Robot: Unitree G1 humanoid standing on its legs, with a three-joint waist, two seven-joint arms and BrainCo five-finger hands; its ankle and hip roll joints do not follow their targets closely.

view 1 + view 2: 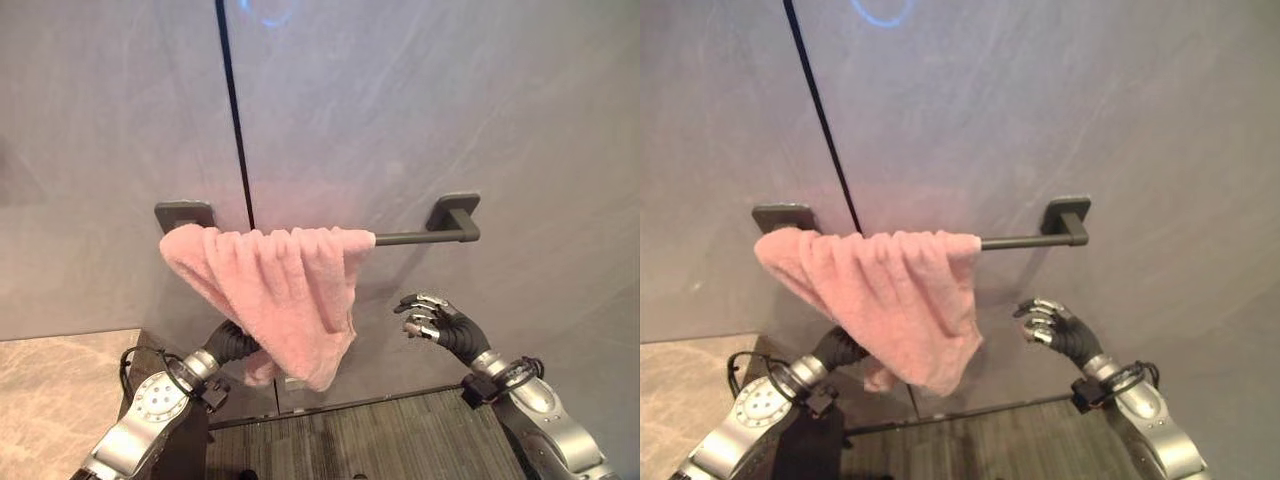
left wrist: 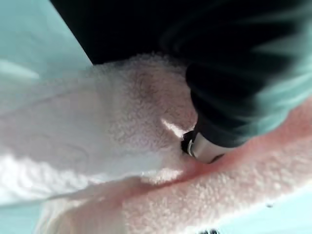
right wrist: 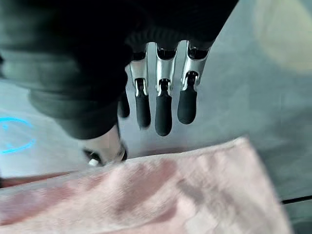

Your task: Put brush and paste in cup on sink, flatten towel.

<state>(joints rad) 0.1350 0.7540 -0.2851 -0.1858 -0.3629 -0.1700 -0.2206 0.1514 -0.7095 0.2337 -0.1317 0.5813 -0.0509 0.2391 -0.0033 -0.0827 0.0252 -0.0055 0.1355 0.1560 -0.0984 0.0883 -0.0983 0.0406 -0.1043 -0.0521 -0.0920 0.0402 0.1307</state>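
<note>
We see a pink towel draped over a dark towel bar that is fixed to a grey wall by two dark brackets. The towel is bunched toward the bar's left end, covering the rail from the left bracket to roughly the middle, while the stretch of rail up to the right bracket is bare. The cloth hangs unevenly, gathered in folds along the top and tapering down to a point at its lower right. Our left hand reaches up from the lower left and disappears behind the hanging cloth; in the left wrist view the towel presses close around the dark cover and one silver part of the hand, and we cannot tell whether its fingers are curled on the cloth or loose. Our right hand is raised below the bare part of the bar, just to the right of the towel's hanging edge and apart from it. Its fingers are loosely bent and spread, holding nothing, and in the right wrist view the pink cloth lies just past the dark tips without touching them. A dark vertical seam runs down the wall behind the towel.
</note>
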